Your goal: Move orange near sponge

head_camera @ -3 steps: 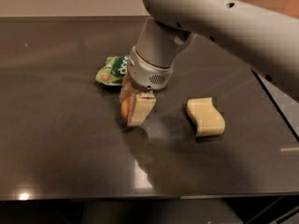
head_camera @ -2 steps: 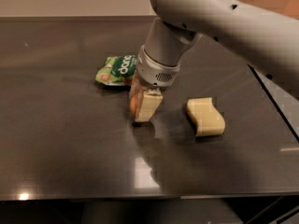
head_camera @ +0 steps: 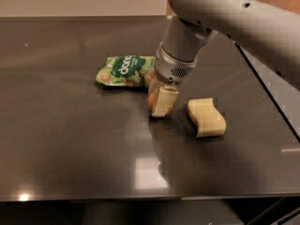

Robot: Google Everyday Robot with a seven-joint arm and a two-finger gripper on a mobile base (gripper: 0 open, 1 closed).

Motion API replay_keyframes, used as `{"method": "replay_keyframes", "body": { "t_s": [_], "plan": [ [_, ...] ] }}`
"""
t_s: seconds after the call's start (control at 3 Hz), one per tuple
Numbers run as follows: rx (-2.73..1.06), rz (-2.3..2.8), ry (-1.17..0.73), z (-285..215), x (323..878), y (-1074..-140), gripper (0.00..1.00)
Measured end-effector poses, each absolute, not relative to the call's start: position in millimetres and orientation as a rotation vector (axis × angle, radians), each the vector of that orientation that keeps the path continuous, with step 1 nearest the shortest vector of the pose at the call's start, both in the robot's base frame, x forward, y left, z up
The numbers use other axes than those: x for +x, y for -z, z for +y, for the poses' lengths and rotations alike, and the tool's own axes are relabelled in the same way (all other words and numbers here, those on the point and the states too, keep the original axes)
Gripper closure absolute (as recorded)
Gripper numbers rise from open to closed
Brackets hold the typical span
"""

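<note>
My gripper [head_camera: 161,102] is at the middle of the dark table, shut on the orange [head_camera: 152,102], a small round fruit mostly hidden behind the cream front finger [head_camera: 164,102]; only orange slivers show at its sides. It sits low, at or just above the tabletop. The sponge [head_camera: 206,117], a pale yellow block with wavy sides, lies flat a short way to the right of the gripper, apart from it.
A green snack bag [head_camera: 125,71] lies just behind and left of the gripper. The dark glossy table [head_camera: 70,139] has its front edge near the bottom and its right edge running diagonally at right. My grey arm [head_camera: 225,18] reaches in from the upper right.
The gripper has carried the orange to the right, away from the snack bag and closer to the sponge. Sponge and bag have not moved.
</note>
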State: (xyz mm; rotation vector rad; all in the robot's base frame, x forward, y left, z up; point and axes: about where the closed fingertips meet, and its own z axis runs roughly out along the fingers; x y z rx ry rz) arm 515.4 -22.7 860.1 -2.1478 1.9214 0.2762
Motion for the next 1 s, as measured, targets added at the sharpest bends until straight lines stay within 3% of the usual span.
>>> {"method": "replay_keyframes", "body": {
  "t_s": [0.33,1.0],
  "plan": [
    [-2.121,1.959,-0.27,-38.4,520.1,-856.1,0.82],
    [-2.054,2.014,-0.27,-62.0,531.0,-845.5,0.36]
  ]
}}
